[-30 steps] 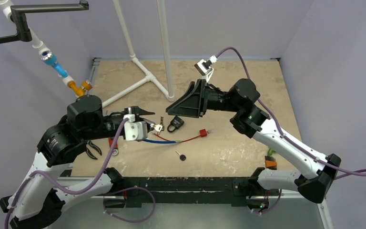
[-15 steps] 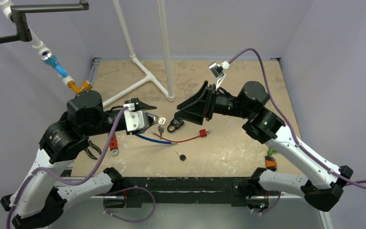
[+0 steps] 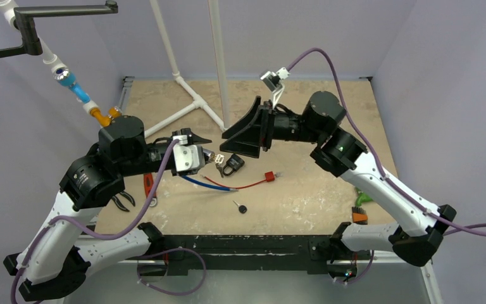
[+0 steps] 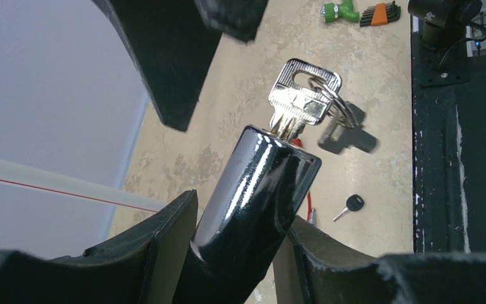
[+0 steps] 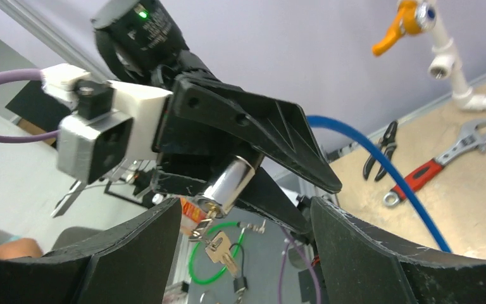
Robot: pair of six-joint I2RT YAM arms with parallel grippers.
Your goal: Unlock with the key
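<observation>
My left gripper (image 3: 204,154) is shut on a shiny cylinder lock (image 4: 253,190) and holds it above the table. A silver key (image 4: 302,95) sticks in the lock's end, with a second key on its ring (image 5: 218,248). My right gripper (image 3: 226,144) is open and faces the lock's key end. In the right wrist view the lock (image 5: 228,183) and key sit between and beyond my open fingers (image 5: 136,253); nothing is held. The keys show in the top view (image 3: 219,158).
A black padlock (image 3: 233,165), a small black-headed key (image 3: 241,208), a red plug on a red wire (image 3: 269,177) and a blue cable (image 3: 205,185) lie mid-table. Pliers (image 3: 121,201) and a red-handled wrench (image 3: 149,187) lie left. White pipe frame (image 3: 190,101) stands behind. Hex keys (image 3: 359,214) lie at the right.
My left gripper has held the lock and keys nearly still. My right gripper drew back to the right, then came forward toward the key.
</observation>
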